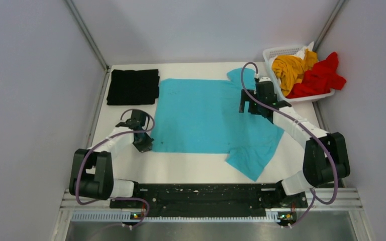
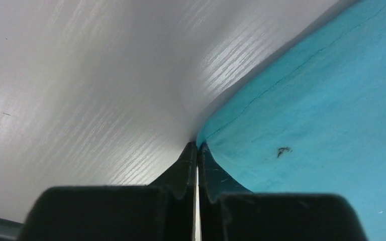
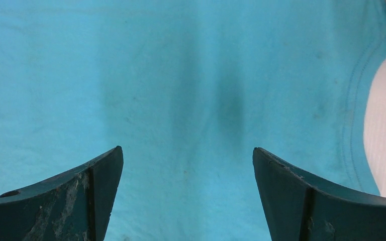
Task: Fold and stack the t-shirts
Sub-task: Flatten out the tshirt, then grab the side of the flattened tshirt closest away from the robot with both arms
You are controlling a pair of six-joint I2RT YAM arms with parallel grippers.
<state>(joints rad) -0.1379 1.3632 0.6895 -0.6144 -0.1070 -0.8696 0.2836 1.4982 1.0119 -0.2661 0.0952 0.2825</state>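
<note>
Turquoise cloth covers most of the middle of the white surface (image 1: 181,168): the turquoise t-shirt (image 1: 201,118) lies spread flat, one sleeve (image 1: 251,158) angled out toward the near edge on the right. It looks laid open like this so its corners can be reached for a fold. At its near-left hem corner sits the left claw (image 2: 197,150), fingers pressed together with only a sliver of light between them. The cloth's corner runs right up to the tips, so it appears pinched there, a sensible hold for carrying that edge across. Farther in, the right claw (image 3: 187,150) hovers over the shirt's far-right part near the collar (image 3: 354,100). Its fingers are spread wide and hold nothing, probably ready to drop onto the matching end. In the far-left corner a black t-shirt (image 1: 132,86) rests as a tidy folded rectangle, likely the base of the stack. At the far-right corner the white basket (image 1: 274,51) holds the mustard yellow t-shirt (image 1: 290,68) and the red t-shirt (image 1: 321,78), both crumpled and not yet folded.
</note>
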